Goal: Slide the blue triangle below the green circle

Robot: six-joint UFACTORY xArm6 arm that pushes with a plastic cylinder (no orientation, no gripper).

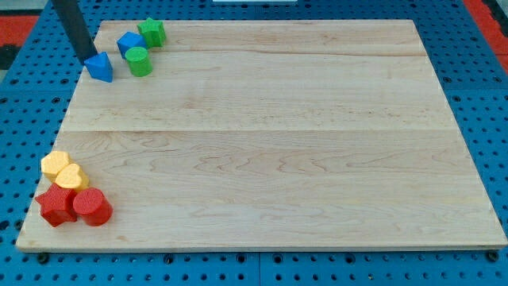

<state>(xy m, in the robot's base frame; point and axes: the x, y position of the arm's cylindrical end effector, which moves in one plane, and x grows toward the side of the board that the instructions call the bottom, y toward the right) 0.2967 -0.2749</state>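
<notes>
Tip (89, 59) against blue triangle (101, 67) — upper-left side.

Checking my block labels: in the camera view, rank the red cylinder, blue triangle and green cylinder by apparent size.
1. red cylinder
2. blue triangle
3. green cylinder
The red one sits at the view's bottom, probably nearer the camera, so its lead is unsure; the last two look nearly alike.

Near the board's (262, 143) top-left corner, my tip (89, 59) touches the blue triangle's (101, 67) left side. The green circle (139, 61) sits just right of it, the blue block (129, 43) and green block (152, 32) behind. Yellow blocks (63, 171) and red blocks (74, 206) cluster at the bottom-left corner.
</notes>
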